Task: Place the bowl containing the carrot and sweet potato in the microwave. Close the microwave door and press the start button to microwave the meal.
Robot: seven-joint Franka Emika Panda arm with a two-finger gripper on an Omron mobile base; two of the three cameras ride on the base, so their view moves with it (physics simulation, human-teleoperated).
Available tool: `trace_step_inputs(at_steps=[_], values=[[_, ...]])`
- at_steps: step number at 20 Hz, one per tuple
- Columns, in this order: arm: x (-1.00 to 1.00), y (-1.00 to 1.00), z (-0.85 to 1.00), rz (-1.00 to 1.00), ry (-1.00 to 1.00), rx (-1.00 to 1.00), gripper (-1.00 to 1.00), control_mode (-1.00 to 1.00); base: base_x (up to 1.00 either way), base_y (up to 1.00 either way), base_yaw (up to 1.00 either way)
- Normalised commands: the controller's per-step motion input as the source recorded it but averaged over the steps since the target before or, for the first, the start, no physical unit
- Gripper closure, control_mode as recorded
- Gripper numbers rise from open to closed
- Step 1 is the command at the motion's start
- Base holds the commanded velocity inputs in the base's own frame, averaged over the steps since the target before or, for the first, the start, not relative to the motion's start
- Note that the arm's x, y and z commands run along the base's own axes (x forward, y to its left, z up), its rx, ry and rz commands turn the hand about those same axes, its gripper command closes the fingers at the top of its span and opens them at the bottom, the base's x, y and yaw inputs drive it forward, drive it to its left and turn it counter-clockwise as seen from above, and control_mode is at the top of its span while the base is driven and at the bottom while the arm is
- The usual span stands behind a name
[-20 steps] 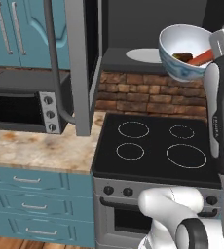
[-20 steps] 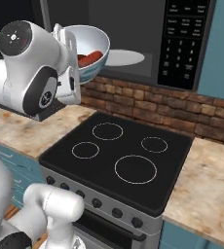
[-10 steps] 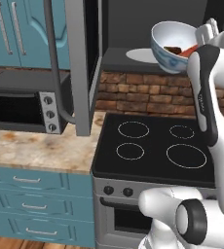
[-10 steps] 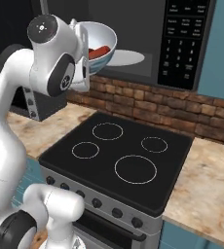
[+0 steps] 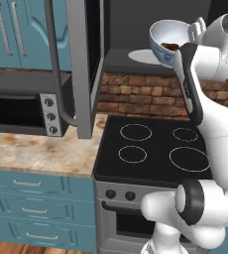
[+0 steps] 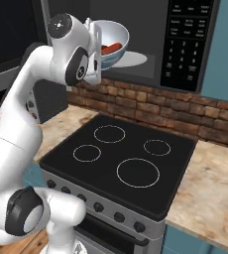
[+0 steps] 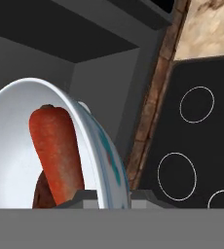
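One bowl (image 6: 110,42), carrot (image 7: 56,153) and sweet potato (image 7: 40,194) inside, pinched at its rim by the hand (image 6: 95,49), hovering tilted at microwave (image 6: 150,34) mouth: contents may spill, or bowl clip the frame.

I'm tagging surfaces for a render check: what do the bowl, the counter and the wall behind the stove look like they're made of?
The bowl looks like glazed porcelain: smooth pale inside, painted pattern on its outer wall. The counter looks like polished stone, perhaps granite, from its mottled tan speckle. The wall looks like rough matte brick: red-brown blocks with dark joints.
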Motion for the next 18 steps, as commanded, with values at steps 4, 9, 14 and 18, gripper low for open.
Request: trace_step_inputs(at_steps=[4,9,14,18], values=[[0.62,0.0,0.0,-0.01,0.0,0.0,1.0,-1.0,0.0,0.0,0.0],[0.54,-0.06,0.0,0.0,0.05,0.0,1.0,-1.0,0.0,0.0,0.0],[0.58,-0.12,0.0,0.0,0.03,0.0,1.0,-1.0,0.0,0.0,0.0],[0.6,-0.05,-0.01,0.0,0.0,0.0,1.0,-1.0,0.0,0.0,0.0]])
